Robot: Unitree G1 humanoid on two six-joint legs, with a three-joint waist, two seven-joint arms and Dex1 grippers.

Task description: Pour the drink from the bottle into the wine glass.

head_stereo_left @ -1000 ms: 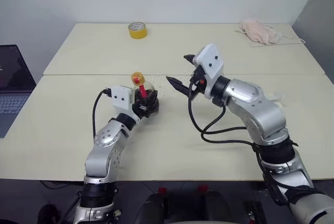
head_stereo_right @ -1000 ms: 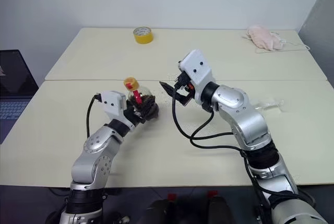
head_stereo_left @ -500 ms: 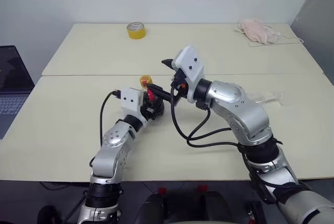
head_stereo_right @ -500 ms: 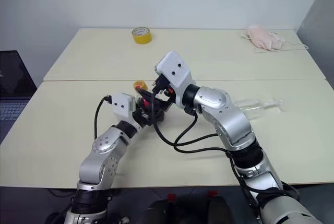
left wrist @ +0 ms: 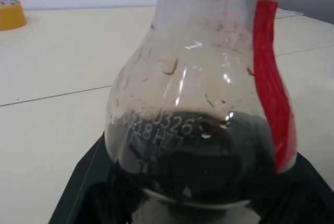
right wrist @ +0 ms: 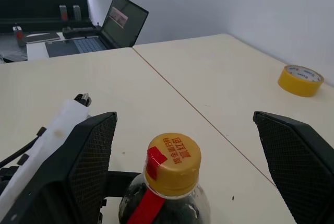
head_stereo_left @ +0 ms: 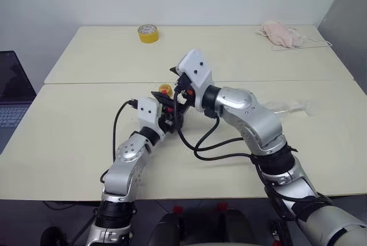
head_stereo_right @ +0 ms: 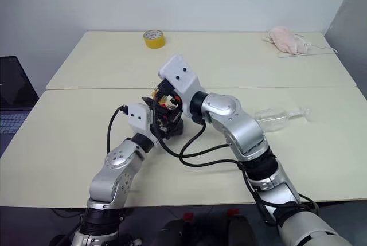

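The right gripper (right wrist: 185,166) has swung across from mid-table and now brackets the bottle's yellow cap (right wrist: 174,161), fingers spread wide, probably to unscrew it. The left gripper (head_stereo_left: 170,115) stays clamped on the bottle (left wrist: 201,130), upright above the table (head_stereo_left: 69,137); the wine glass (head_stereo_right: 274,118) lies on its side beyond the right arm.

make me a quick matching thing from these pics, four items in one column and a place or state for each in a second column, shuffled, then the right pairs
Column one:
1. bottle
2. wine glass
3. yellow tape roll
4. right gripper

Column two:
A. lying on its side on the near table, on the robot's right
B. open, one finger on each side of the yellow cap
C. held upright in the shut left gripper
D. on the far table, toward the robot's left

Pairs: 1-C, 2-A, 3-D, 4-B
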